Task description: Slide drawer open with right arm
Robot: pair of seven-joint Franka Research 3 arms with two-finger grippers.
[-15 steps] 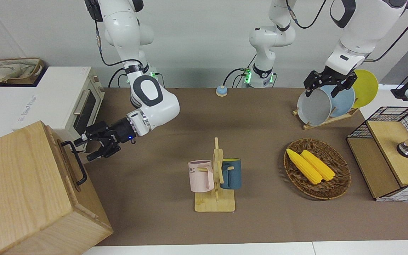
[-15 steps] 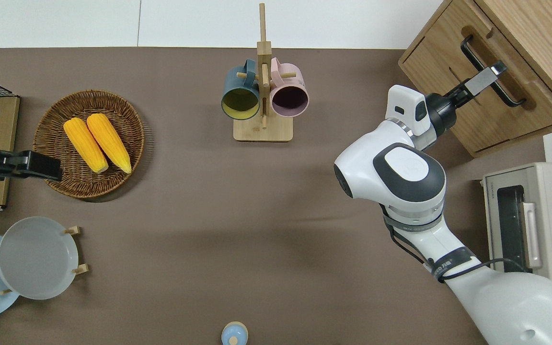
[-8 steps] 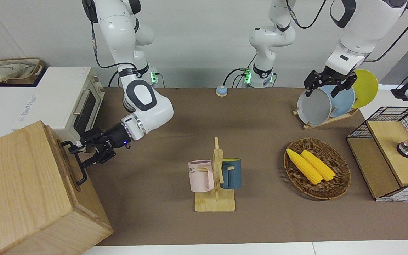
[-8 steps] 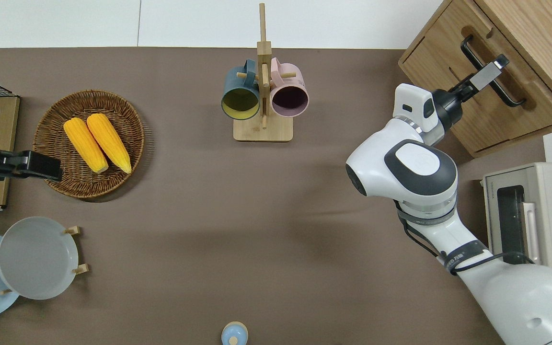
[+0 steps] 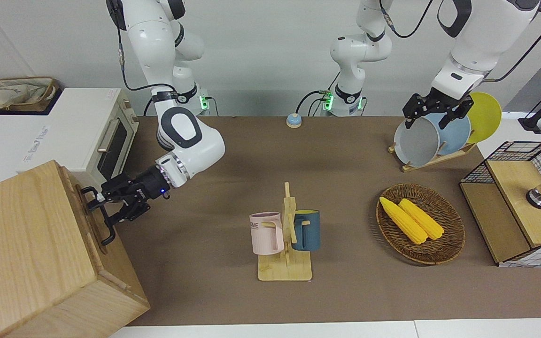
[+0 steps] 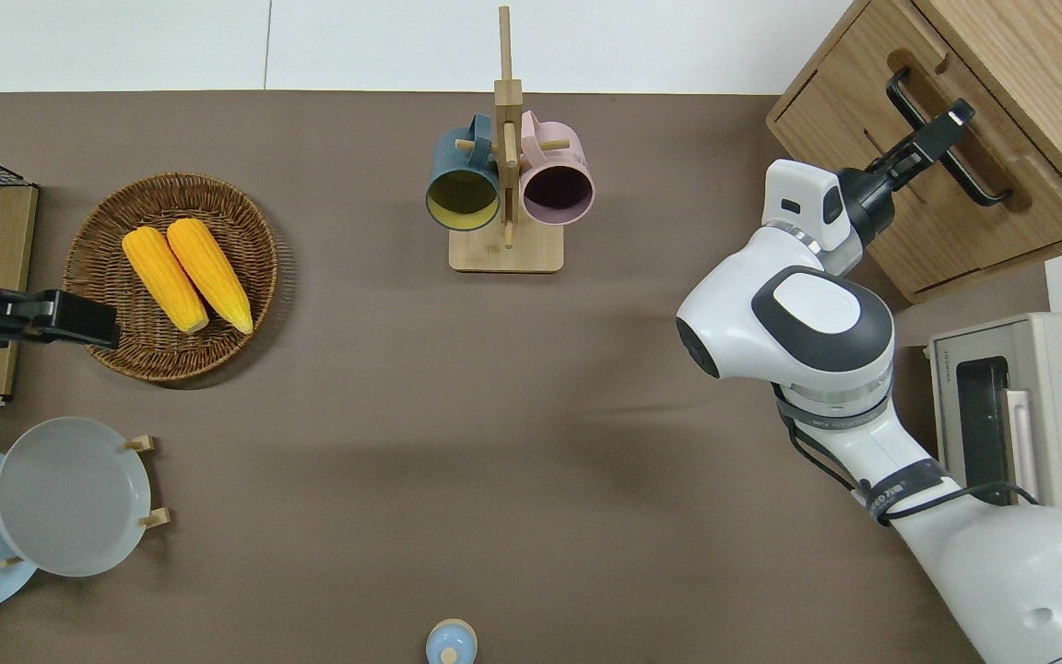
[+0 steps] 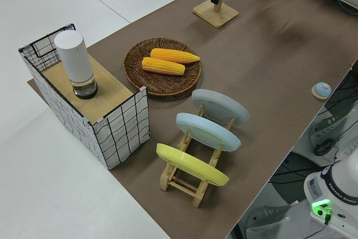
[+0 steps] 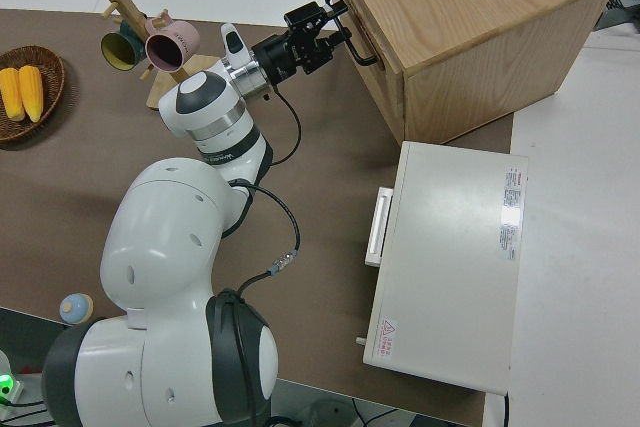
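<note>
My jaws sit around the black handle (image 6: 944,136) of the drawer (image 6: 932,175), at the upper right of the overhead view; whether they have pinched onto it I cannot tell. My right gripper (image 6: 948,126) reaches out level from the blue-lit wrist. The drawer looks shut in its wooden box (image 5: 26,253), at the lower left of the front view. My left arm is parked.

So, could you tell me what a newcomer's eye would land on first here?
Probably the right pincer at the black handle of the drawer, at the right arm's end of the table. Next, the two yellow corn cobs in the wicker basket toward the left arm's end.
</note>
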